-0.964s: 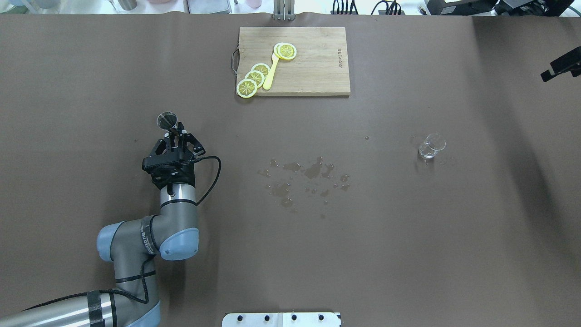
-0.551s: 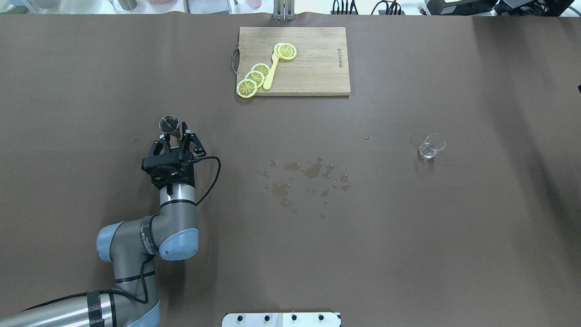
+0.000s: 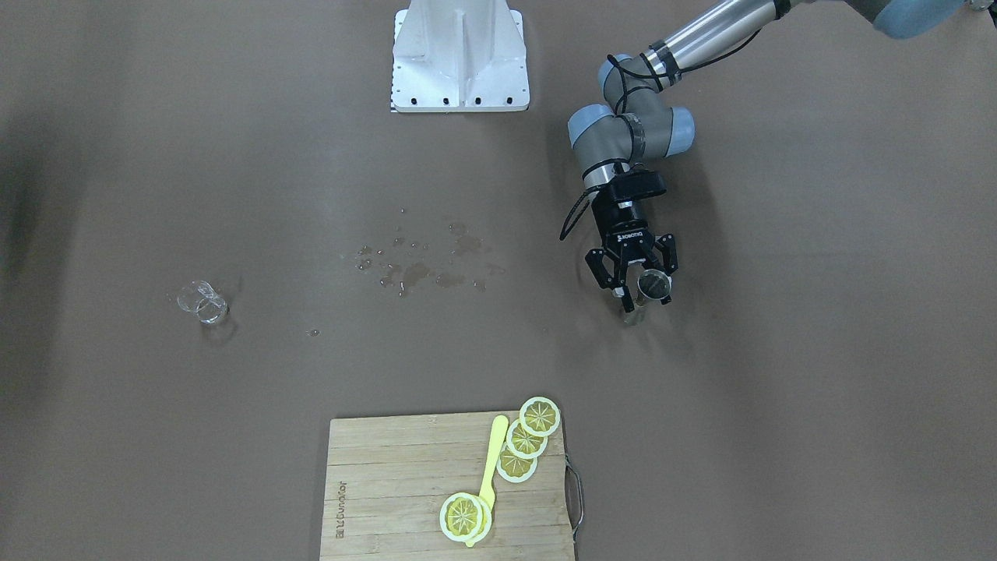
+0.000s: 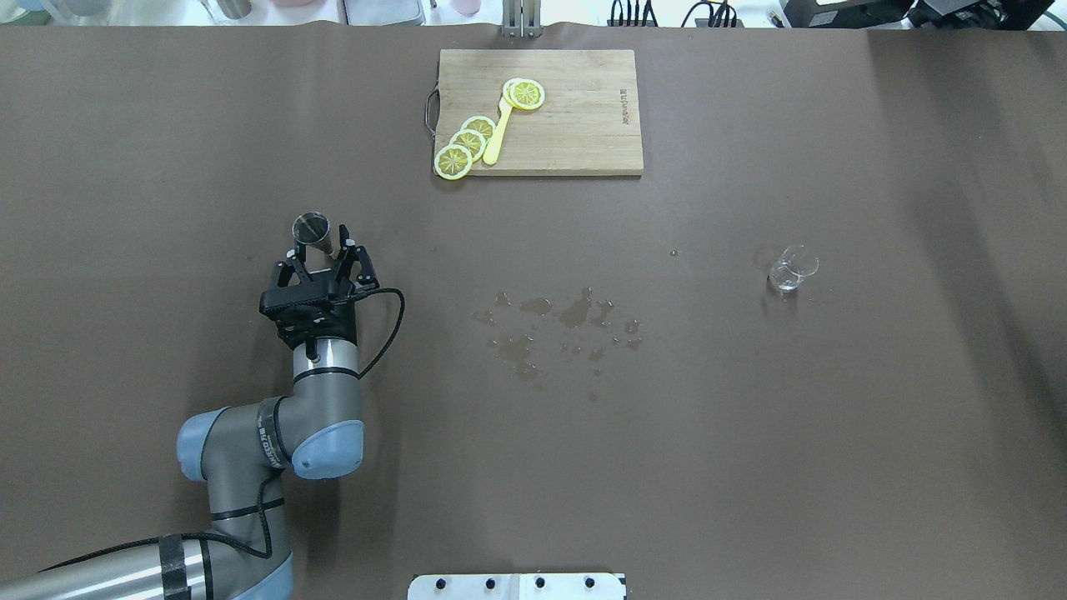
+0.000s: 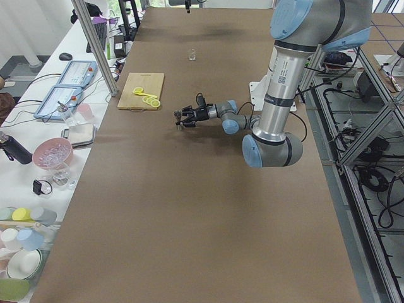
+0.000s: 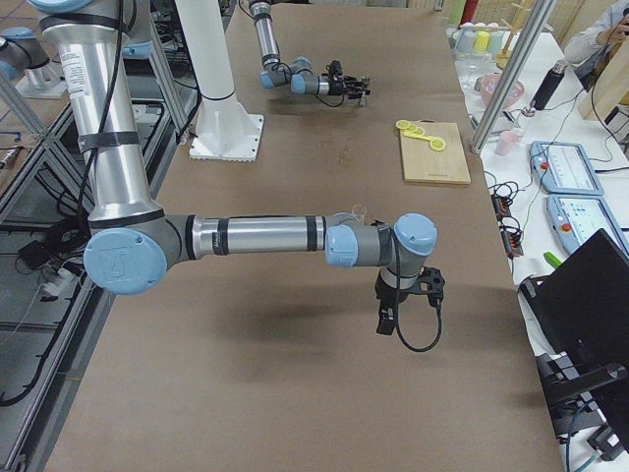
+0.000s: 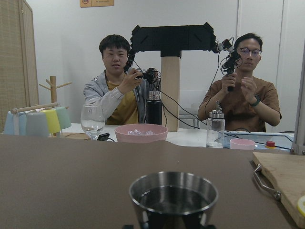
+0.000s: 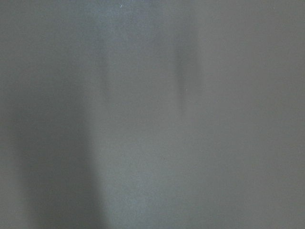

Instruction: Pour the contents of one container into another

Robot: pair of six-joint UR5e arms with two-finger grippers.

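The steel jigger stands upright on the brown table at the left, and dark liquid shows inside it in the left wrist view. My left gripper is open, its fingers spread on either side of the jigger without holding it. The clear glass cup stands alone far off at the right. My right gripper hangs over bare table in the exterior right view only; it is open. The right wrist view shows only blurred table.
A wooden cutting board with lemon slices and a yellow utensil lies at the table's far side. Wet spill patches mark the middle. Two people sit beyond the far edge, behind a pink bowl, a glass and bottles.
My left gripper has opened and let go of the jigger, which now stands upright by itself. The right gripper has left the overhead view at its right edge.
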